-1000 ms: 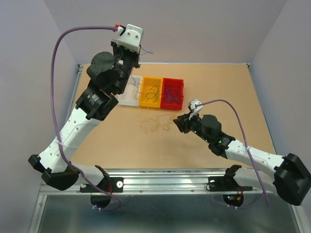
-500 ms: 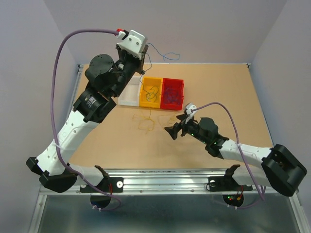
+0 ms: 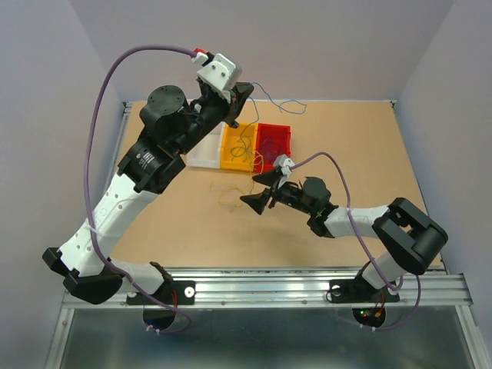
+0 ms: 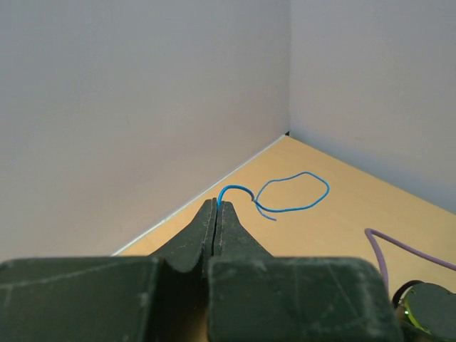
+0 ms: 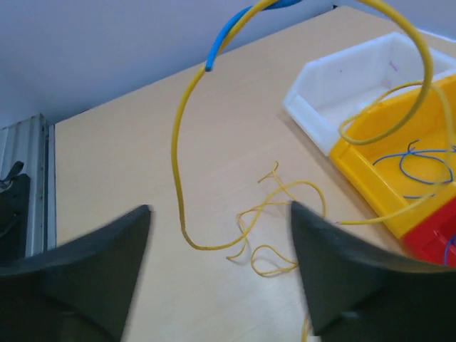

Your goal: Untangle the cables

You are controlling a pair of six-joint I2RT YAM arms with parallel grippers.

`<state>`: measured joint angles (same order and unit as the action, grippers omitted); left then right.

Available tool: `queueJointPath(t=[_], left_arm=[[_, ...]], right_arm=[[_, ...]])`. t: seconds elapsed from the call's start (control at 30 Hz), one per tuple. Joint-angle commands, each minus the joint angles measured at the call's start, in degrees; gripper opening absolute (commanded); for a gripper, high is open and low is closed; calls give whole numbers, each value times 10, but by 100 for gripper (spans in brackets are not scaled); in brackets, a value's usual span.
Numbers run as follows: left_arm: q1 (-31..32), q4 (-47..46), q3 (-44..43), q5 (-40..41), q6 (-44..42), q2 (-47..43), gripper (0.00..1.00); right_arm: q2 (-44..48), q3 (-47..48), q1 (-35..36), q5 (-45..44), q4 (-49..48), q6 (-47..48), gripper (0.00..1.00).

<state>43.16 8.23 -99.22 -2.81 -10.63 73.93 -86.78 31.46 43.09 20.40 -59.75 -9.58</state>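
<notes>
Left end effector (image 4: 216,206) clamps a blue cable (image 4: 326,187) high over the worktop's (image 3: 346,138) far edge; right end effector (image 5: 217,271) gapes wide before a hanging yellow cable (image 5: 176,164).

Left fingers (image 4: 196,242) and blue cable (image 4: 292,192) farther right — right fingers (image 5: 78,263) farther left, nearer yellow strands (image 5: 274,214).

Desk (image 3: 200,238): tan wood top, corner visible in left wrist view (image 4: 342,214). Three small open bins sit in a row at far-centre, side by side and touching: white bin (image 3: 201,156) on the left, yellow bin (image 3: 234,167) in the middle, red bin (image 3: 275,127) on the right. Right wrist view shows the same order: white (image 5: 356,78), yellow (image 5: 370,185), red (image 5: 434,239). Aluminium rail (image 3: 261,288) runs along the near edge. Plain pale walls (image 3: 346,46) on three sides.
</notes>
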Motion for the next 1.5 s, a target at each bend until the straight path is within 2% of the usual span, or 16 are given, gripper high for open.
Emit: queueJointPath(t=[0.0,0.03,0.07,0.13,0.17,0.33,0.43,0.47,0.57,0.63,0.77,1.0,1.1,1.17,1.33,1.47], left_arm=[[3,-9,-25,-40,25,1,0],[3,-8,-26,-41,27,1,0],[3,-8,-27,-40,28,1,0],[3,-8,-32,-38,26,-1,0],[3,-6,-35,-33,24,0,0],[-1,-6,-54,67,-3,13,0],[-26,-17,-56,122,-16,28,0],[-38,-18,-59,122,-16,33,0],[-104,-24,-62,95,0,50,0],[-143,-30,-55,87,6,59,0],[-162,-75,0,97,-5,54,0],[-162,-145,113,104,-6,53,0],[-162,-158,148,93,-5,61,0],[-163,-156,154,125,-9,67,0],[-199,-185,203,158,10,29,0],[-207,-197,231,112,19,-1,0]], right_arm=[[-25,44,-1,9,-90,-11,67],[-29,51,0,6,-91,-11,56],[-40,54,-1,9,-96,-13,31],[-48,56,0,10,-102,-20,8],[-50,55,0,11,-104,-26,1],[-9,8,-1,9,-98,-33,1],[81,-16,0,-18,11,-28,0],[105,-10,-1,-29,124,-20,1],[190,13,0,-132,301,-46,1],[238,-11,-1,-245,336,-69,0],[378,-39,0,-352,434,-108,1],[602,-85,-1,-504,554,-145,1],[645,-88,-1,-532,593,-155,1],[669,-91,-1,-547,596,-166,1],[712,-103,-1,-664,633,-196,1],[741,-106,-1,-620,636,-181,1]])
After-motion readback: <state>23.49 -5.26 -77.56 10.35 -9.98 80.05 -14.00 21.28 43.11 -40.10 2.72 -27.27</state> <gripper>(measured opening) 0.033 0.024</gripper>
